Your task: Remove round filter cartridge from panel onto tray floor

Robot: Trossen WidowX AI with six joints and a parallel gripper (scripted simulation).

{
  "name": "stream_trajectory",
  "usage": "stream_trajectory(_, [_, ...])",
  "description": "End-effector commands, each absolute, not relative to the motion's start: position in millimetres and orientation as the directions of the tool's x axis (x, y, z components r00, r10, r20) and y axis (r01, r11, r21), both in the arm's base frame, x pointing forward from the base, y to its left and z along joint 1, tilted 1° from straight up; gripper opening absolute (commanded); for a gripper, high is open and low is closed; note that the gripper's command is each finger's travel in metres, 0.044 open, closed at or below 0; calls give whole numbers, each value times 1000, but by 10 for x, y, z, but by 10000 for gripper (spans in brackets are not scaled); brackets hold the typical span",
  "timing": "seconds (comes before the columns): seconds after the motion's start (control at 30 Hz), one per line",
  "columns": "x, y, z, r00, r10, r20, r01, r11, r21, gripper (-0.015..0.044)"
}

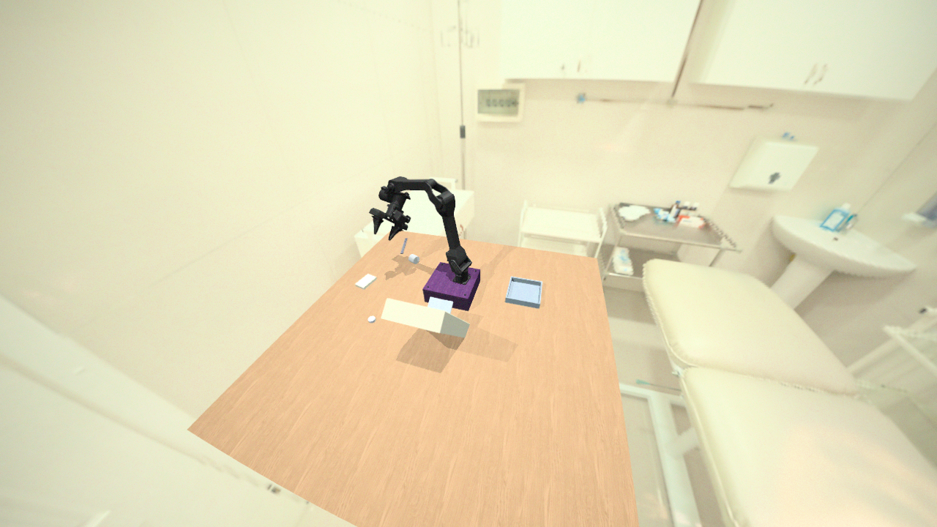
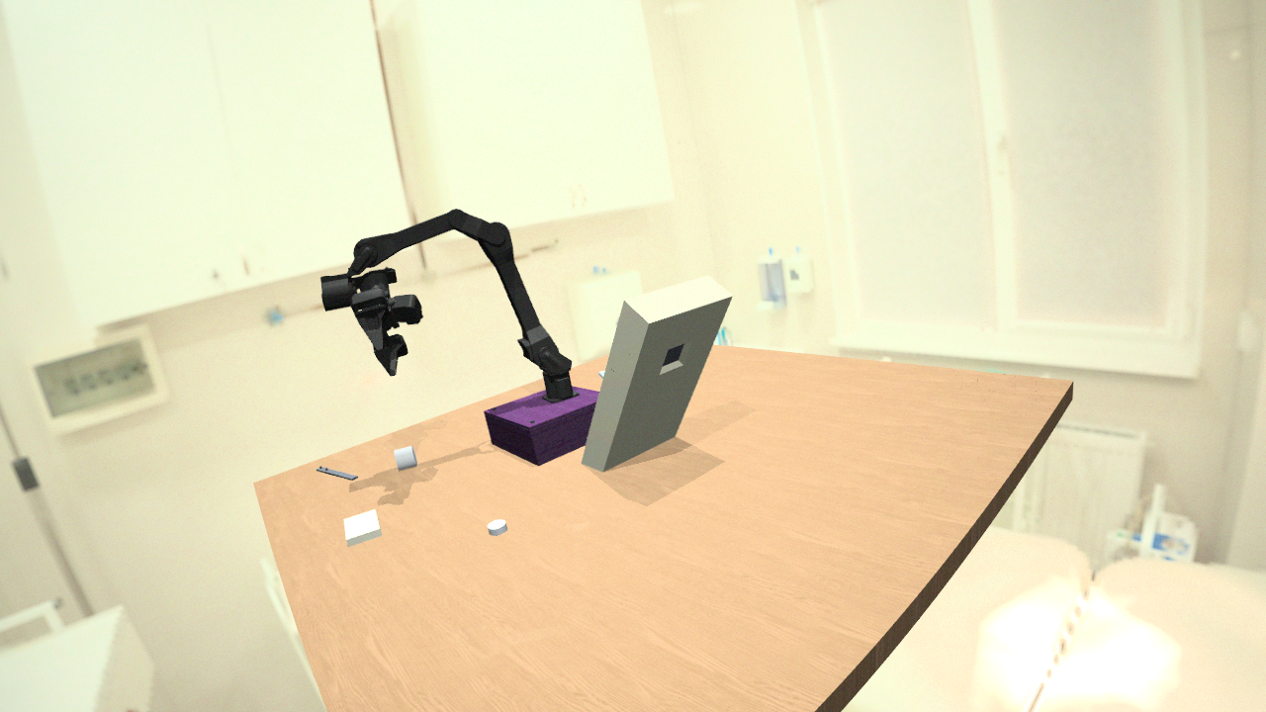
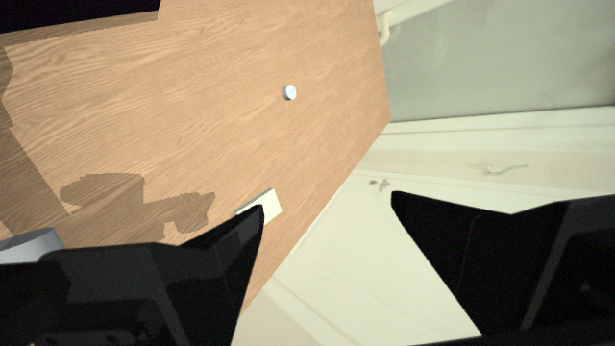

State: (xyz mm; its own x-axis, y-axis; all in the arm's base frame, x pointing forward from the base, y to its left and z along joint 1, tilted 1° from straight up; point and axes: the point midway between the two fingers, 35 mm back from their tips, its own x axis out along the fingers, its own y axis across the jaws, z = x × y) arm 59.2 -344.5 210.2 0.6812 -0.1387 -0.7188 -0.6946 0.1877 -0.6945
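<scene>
Gripper raised over the table's far corner, jaws spread wide with nothing between them.
Panel leans tilted beside the purple base; its face shows a dark square opening. Whether the cartridge sits there cannot be told. Tray lies well apart, on the base's other side.

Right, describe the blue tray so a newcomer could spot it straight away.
Start at the wooden table and find the purple block under the arm's foot. The tray lies flat on the table on the side of that block away from the open pincer. It is the only pale blue, shallow, square, open-topped thing there; the other small pieces are solid.
</scene>
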Motion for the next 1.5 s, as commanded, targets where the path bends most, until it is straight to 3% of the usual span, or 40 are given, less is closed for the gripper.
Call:
stream_trajectory(0.0, [616, -3437, 2102, 680, -136, -721, -697, 188, -692, 374])
stream_trajectory(0.33, [1790, -2721, 2102, 601, -55, -798, -780, 178, -600, 111])
stream_trajectory(0.83, [2714, -1103, 2130, 657, -38, -753, -735, 190, -651, 110])
stream_trajectory(1.27, [2686, 273, 2136, 804, 114, -584, -586, 320, -744, 110])
stream_trajectory(1.47, [2668, 334, 2137, 810, 126, -573, -579, 332, -745, 110])
